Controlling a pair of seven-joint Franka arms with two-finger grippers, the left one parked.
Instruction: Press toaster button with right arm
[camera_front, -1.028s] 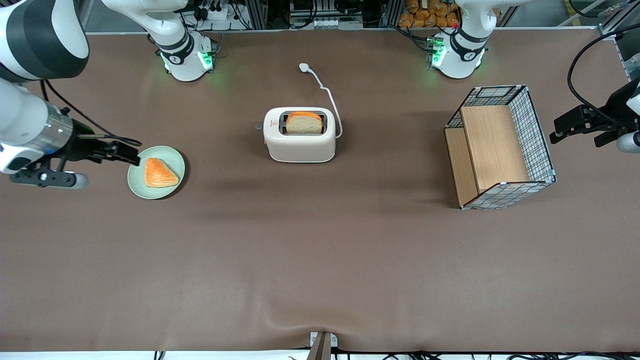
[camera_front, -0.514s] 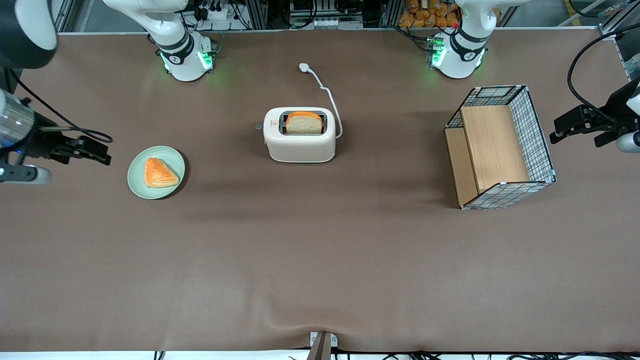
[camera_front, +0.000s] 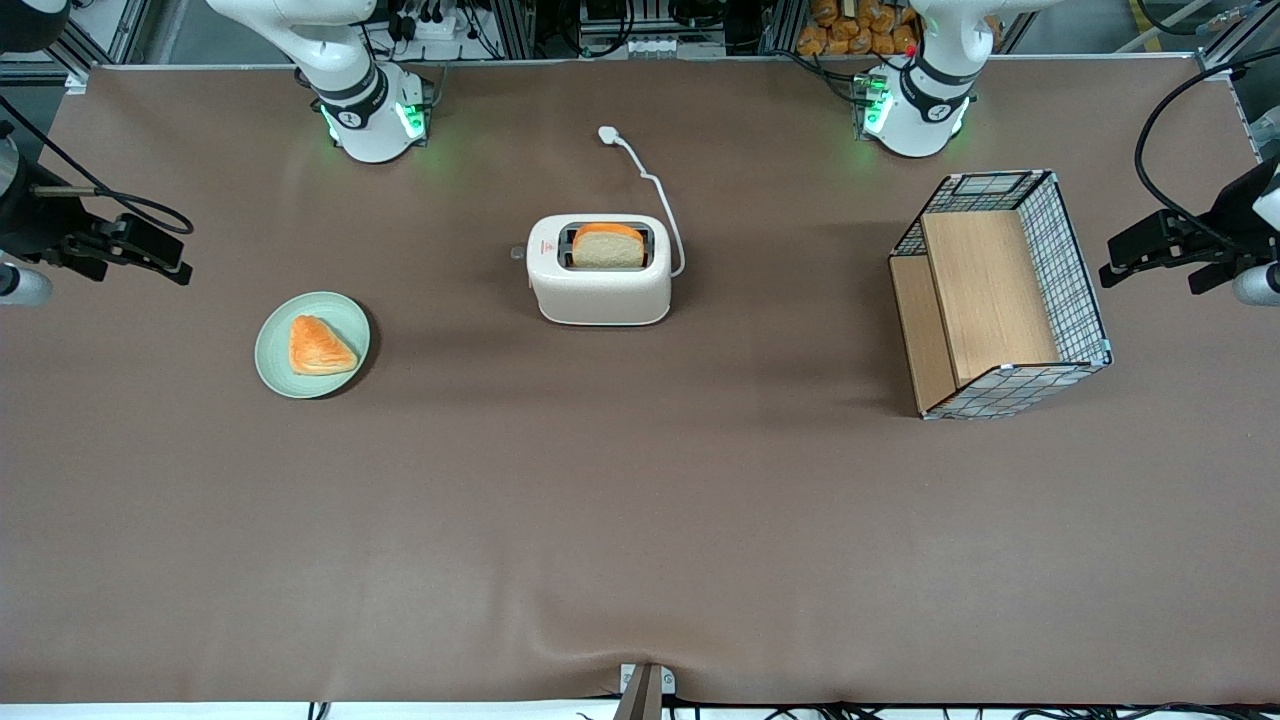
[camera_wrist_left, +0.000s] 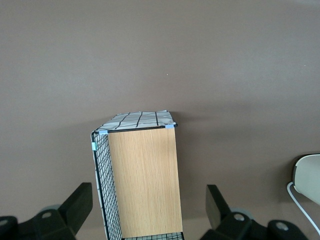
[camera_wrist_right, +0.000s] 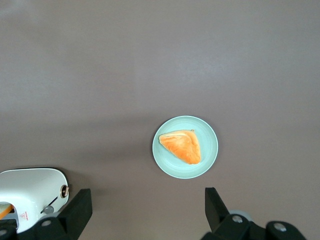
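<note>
One claw spread, table edge, toaster distant

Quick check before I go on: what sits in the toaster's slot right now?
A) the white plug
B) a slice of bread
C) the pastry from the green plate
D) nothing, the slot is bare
B: a slice of bread stands in the slot of the toaster, while the claw hangs wide open out at the working arm's end of the table, well clear of the toaster button.

The right arm is cut off at the frame edge, and its hand shows only side-on.
</note>
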